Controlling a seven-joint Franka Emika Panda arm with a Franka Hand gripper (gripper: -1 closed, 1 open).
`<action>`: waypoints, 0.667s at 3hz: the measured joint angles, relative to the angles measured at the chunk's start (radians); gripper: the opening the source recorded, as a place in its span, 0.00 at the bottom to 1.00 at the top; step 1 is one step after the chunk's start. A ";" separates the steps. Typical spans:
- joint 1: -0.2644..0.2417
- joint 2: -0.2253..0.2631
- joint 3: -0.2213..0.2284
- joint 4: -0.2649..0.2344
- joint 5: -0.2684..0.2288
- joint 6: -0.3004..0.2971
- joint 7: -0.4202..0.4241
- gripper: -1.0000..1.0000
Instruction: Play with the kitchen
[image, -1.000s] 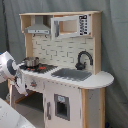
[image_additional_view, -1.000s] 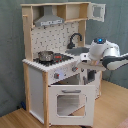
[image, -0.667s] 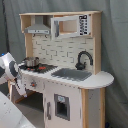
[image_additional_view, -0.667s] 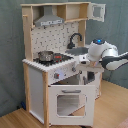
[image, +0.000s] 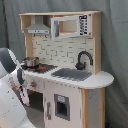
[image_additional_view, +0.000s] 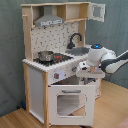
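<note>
Grey curtain backs the kitchen (image: 65, 75); no writing legible; whether the pincer (image_additional_view: 84, 74) gapes, cannot tell.

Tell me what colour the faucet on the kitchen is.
Black. The faucet shows best in the first exterior view, curving over the grey sink.

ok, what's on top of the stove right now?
A metal pot sits on the stove at the back burner, also seen in the first exterior view. What is inside the pot cannot be seen; its rim hides it.
</note>
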 joint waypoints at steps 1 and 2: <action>-0.001 0.002 -0.001 -0.002 0.000 0.000 0.000 1.00; -0.001 0.003 -0.001 -0.003 0.000 0.000 0.000 0.00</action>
